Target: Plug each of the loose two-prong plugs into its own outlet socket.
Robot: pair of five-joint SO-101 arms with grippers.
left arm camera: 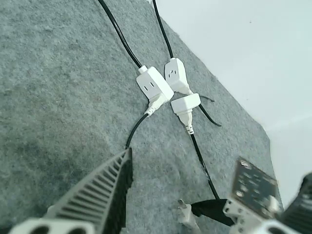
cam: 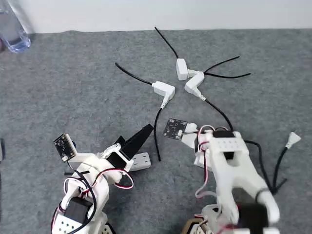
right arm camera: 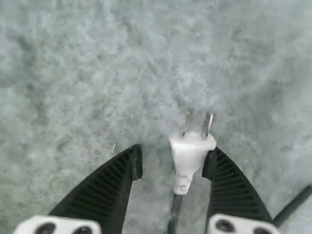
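Three white outlet sockets lie close together mid-table on black cords: one, one and one. Two of them show bare slots in the left wrist view. A white two-prong plug lies on the carpet between my right gripper's open fingers, against one finger, with its prongs pointing away. The same plug appears beside the right arm. Another loose plug lies far right. My left gripper stands open and empty, short of the nearest socket.
Grey carpet covers the table. Black cords trail from the sockets toward both arms and toward the back. A clear plastic bottle stands at the far left corner. The right arm's body covers its own gripper from above.
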